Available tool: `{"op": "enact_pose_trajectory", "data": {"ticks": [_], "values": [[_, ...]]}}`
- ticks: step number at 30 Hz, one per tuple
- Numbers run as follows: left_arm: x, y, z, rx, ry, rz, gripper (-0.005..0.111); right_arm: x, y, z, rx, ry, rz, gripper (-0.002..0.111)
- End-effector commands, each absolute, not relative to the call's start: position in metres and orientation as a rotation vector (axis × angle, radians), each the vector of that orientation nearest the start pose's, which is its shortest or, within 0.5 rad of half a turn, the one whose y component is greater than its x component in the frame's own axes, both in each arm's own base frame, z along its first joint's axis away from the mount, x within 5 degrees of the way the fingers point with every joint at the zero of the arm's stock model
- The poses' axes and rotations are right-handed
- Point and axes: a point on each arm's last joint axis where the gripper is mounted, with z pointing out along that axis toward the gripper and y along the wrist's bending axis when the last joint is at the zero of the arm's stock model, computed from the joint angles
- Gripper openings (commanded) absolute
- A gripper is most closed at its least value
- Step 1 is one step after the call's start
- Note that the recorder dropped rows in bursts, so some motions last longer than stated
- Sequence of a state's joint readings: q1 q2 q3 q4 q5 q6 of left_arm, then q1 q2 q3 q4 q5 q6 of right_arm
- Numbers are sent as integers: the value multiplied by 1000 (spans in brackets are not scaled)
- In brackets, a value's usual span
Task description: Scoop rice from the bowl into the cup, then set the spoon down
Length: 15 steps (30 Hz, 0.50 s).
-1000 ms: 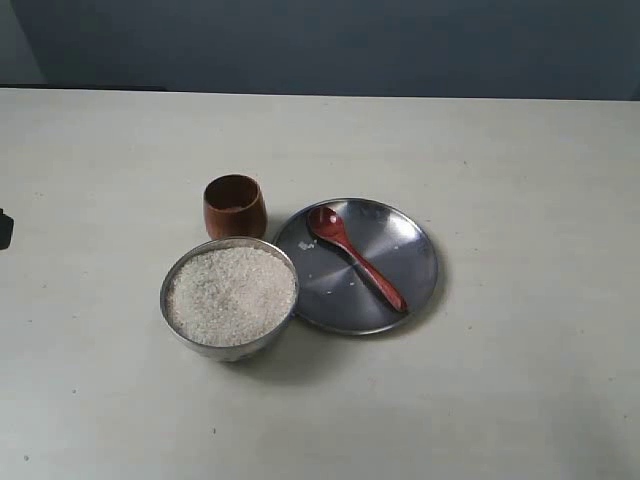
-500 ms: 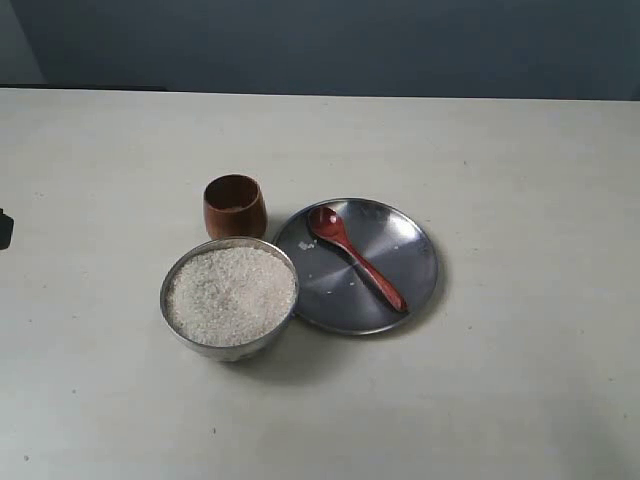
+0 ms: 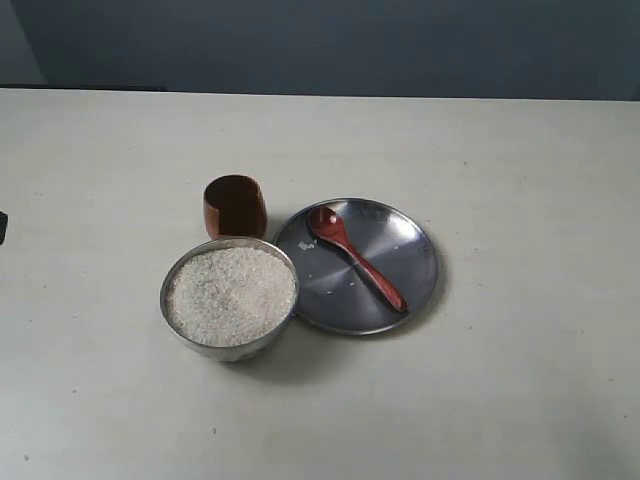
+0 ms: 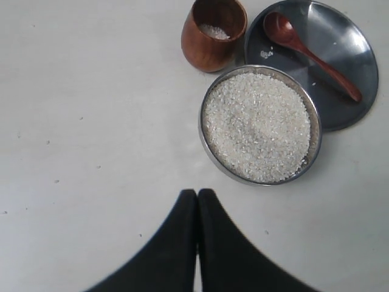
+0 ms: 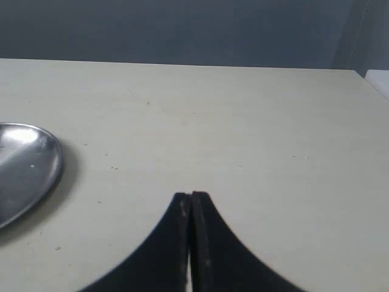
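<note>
Left fingers point(image 4: 173, 243) and right fingers point(image 5: 209, 243) are pressed together, nothing held. The spoon point(image 3: 357, 258) is laid on the plate point(image 3: 405, 250), its handle slanting away from the bowl point(image 3: 232, 351). The right arm is judged nearer.

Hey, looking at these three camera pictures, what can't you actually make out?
Exterior view: the cup is dark inside, shaded by its own wall, so its fill cannot be read.
Right wrist view: the plate is cut off by the picture edge.
Exterior and left wrist views: how deep the rice goes, hidden by the bowl wall.
Exterior view: a dark scrap at the left edge, too cut off to identify.
</note>
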State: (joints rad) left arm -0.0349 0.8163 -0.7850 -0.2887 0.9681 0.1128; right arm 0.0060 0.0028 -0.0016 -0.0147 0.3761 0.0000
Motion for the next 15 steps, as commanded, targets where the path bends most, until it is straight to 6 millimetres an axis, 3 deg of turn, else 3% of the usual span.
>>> {"op": "enact_pose_trajectory", "data": {"ticks": [1,15], "values": [[122,-25,333,86,2371,-319,0,53,0,181,-14,1844,-18,0],[56,-23,359,120,2081,-296,0,53,0,181,-14,1844,-18,0]]}}
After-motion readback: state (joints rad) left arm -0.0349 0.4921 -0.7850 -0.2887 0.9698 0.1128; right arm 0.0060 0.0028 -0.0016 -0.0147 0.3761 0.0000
